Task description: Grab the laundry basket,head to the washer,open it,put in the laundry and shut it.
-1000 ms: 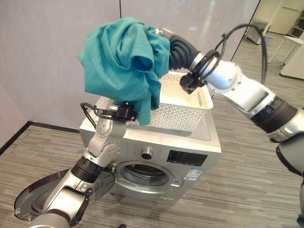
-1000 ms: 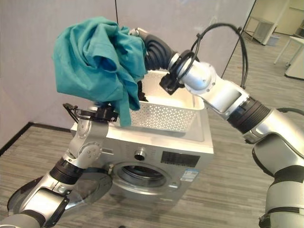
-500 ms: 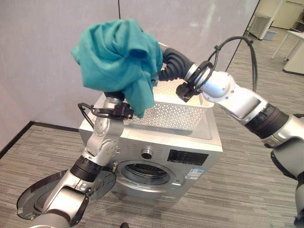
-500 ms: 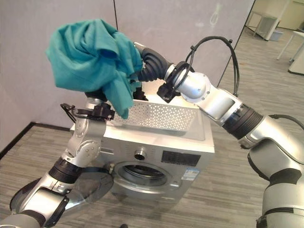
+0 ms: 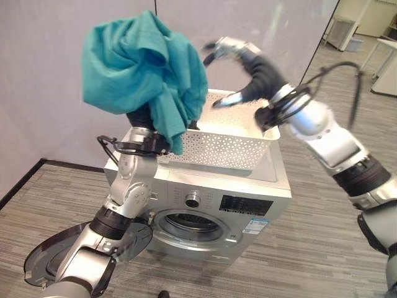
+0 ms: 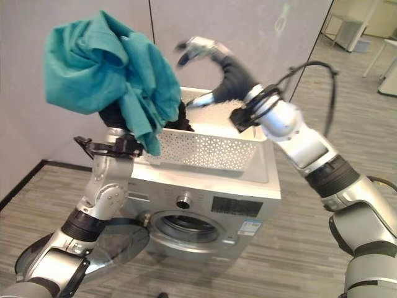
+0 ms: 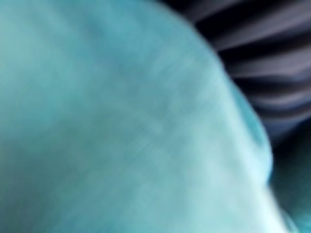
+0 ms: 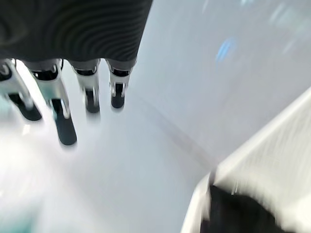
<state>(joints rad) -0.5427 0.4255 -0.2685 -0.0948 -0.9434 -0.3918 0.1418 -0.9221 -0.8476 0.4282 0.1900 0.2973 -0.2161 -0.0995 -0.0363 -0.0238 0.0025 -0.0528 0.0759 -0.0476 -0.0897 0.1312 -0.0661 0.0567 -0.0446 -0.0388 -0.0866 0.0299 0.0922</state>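
A teal cloth (image 5: 139, 68) hangs bunched over my left hand (image 5: 139, 118), raised above the washer's left corner; the cloth (image 7: 121, 126) covers that hand. My right hand (image 5: 232, 49) is open in the air above the white perforated laundry basket (image 5: 229, 146), clear of the cloth, its fingers (image 8: 63, 121) curved. The basket stands on top of the silver washer (image 5: 211, 202). The washer's round door (image 5: 43, 261) is swung open at lower left, and the drum opening (image 5: 186, 225) shows.
A grey wall stands just behind the washer. Striped grey carpet lies in front and to the right. Desks and furniture (image 5: 388, 68) stand far off at the right.
My right hand has let go of the teal cloth and pulled back to the right, above the basket. The left hand now carries the cloth alone, at about the same place.
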